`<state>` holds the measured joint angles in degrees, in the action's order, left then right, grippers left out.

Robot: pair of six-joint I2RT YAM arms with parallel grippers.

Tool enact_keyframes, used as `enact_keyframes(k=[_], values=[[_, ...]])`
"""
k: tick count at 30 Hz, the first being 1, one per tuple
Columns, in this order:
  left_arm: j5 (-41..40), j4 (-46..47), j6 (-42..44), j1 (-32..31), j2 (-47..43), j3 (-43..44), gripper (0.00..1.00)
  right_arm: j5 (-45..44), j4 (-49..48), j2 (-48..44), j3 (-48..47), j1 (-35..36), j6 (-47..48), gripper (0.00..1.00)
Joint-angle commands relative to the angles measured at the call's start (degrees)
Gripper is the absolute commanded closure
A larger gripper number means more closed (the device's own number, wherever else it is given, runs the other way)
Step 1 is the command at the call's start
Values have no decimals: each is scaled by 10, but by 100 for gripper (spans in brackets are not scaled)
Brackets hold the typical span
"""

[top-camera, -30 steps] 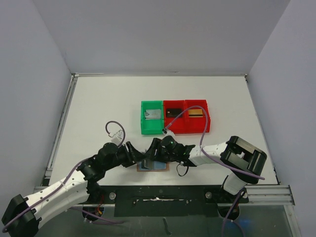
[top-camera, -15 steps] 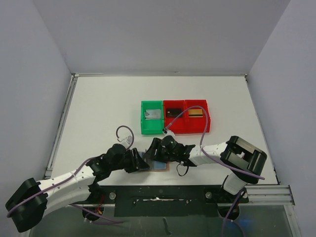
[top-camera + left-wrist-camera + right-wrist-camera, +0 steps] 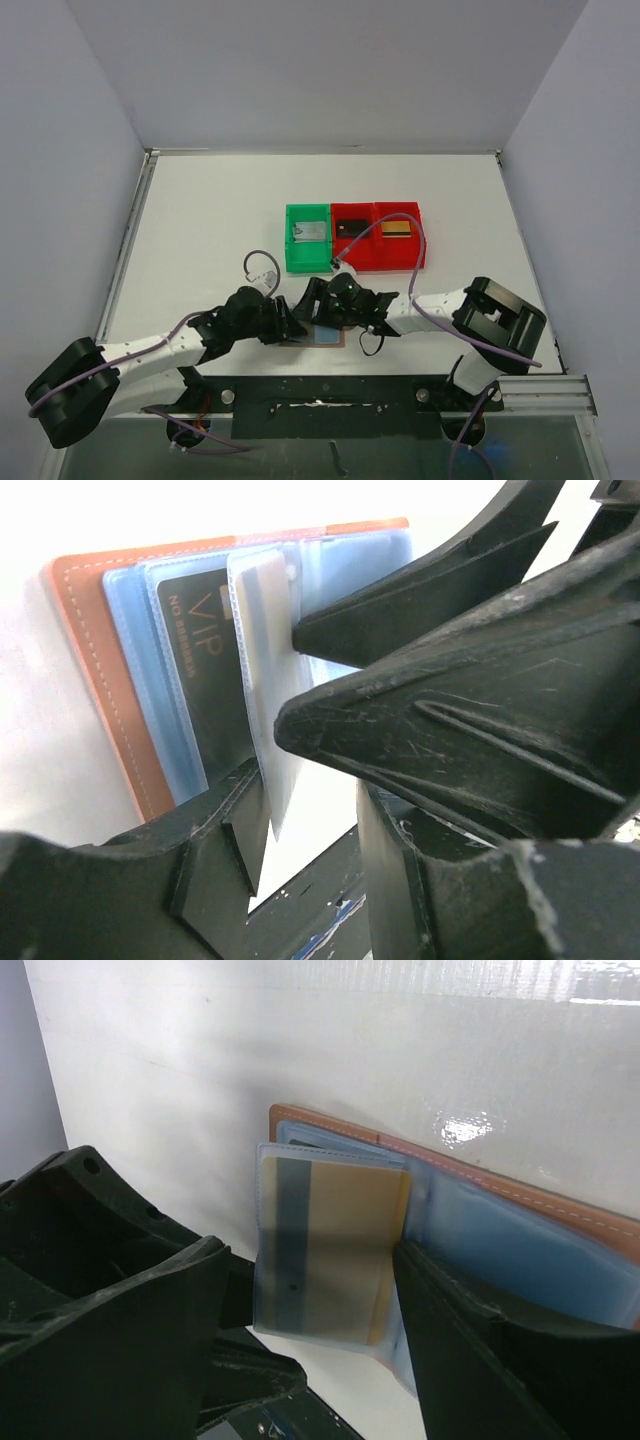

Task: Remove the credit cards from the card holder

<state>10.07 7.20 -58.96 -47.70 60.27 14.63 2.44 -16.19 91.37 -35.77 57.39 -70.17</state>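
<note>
Left gripper (image 3: 290,322) advanced, straddling card holder (image 3: 92,670) sleeve (image 3: 265,630).

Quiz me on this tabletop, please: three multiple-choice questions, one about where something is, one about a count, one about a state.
1. Where is the card holder?
A) inside a bin
B) in the far left corner
C) on the table, at its near edge

2. How many red bins are there?
A) one
B) two
C) three

3. What state is the card holder in?
A) open, with a clear sleeve lifted
B) folded shut
C) open but face down

Answers:
1 C: the top view shows it at the near edge, apart from the bins.
2 B: two red bins sit beside one green bin.
3 A: both wrist views show its blue pockets and the raised sleeve.
</note>
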Motion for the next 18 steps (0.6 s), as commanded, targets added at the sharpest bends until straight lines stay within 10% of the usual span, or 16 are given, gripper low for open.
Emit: enact_keyframes(k=[1,18], values=[[10,84,24,-4,6,36,63,2,79,-45,-17,-2,42,26],[79,122,79,-65,172,152,61,-220,298,-382,95,-8,-38,17]])
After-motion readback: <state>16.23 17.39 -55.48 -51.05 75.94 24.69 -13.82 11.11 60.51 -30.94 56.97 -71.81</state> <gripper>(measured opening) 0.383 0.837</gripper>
